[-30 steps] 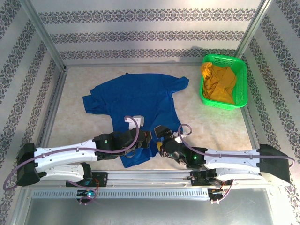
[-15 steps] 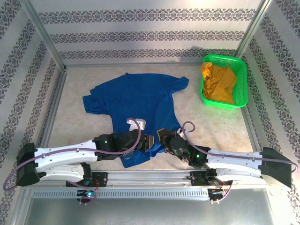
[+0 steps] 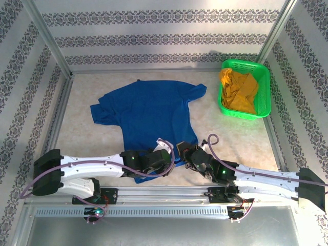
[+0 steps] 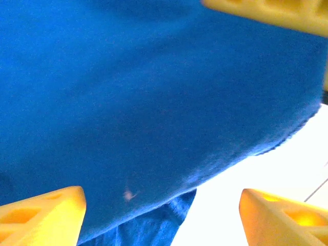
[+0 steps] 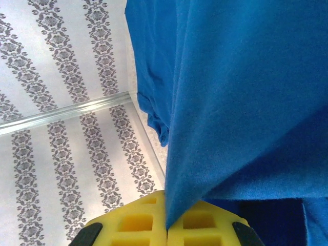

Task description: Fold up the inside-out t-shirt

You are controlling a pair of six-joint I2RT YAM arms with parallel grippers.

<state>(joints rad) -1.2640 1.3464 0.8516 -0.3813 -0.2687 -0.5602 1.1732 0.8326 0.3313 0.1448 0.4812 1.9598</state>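
Pale marbled table (image 3: pixel 241 138), blue t-shirt (image 3: pixel 148 110) spread across it, green basket (image 3: pixel 265 82) at far right

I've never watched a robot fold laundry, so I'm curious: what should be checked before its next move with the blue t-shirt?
1. Hold of the right gripper on the t-shirt: ok, fabric is pinched between its shut fingers.
2. Hold of the left gripper: not ok, its jaws stand open at the hem.
3. Shirt spread out on the table, sleeves out: ok.
4. Near hem lying flat: cannot tell, it is partly hidden.
5. The green basket with the mustard garment apart from the shirt: ok.
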